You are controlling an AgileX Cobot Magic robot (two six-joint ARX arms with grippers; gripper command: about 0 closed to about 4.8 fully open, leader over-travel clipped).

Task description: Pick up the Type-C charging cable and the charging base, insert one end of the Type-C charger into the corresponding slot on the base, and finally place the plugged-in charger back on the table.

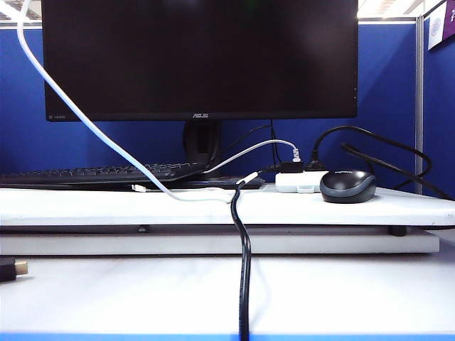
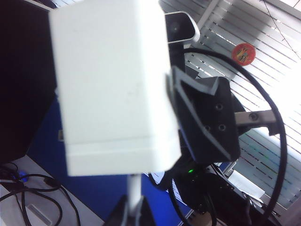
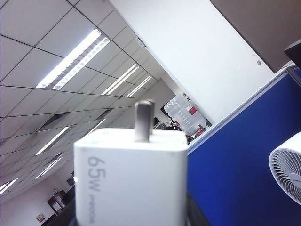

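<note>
Both grippers are raised out of the exterior view. The charging base (image 3: 131,179), a white block printed "65W" with metal prongs on its far end, sits clamped in my right gripper (image 3: 131,209). It fills the left wrist view, where the charging base (image 2: 113,89) has a dark right finger (image 2: 202,117) against its side. My left gripper (image 2: 134,212) is shut on the white Type-C charging cable (image 2: 134,188) just short of its end, which meets the base's near face; I cannot tell whether it is seated. The rest of the cable (image 1: 85,121) hangs from the upper left down onto the table's raised board (image 1: 355,209).
On the board are a black mouse (image 1: 348,186), a flat white block with black plugs (image 1: 298,179), a keyboard (image 1: 99,172) and the monitor stand (image 1: 202,142). A thick black cable (image 1: 245,270) drops over the board's front onto the table. A black plug (image 1: 11,268) lies at the left edge.
</note>
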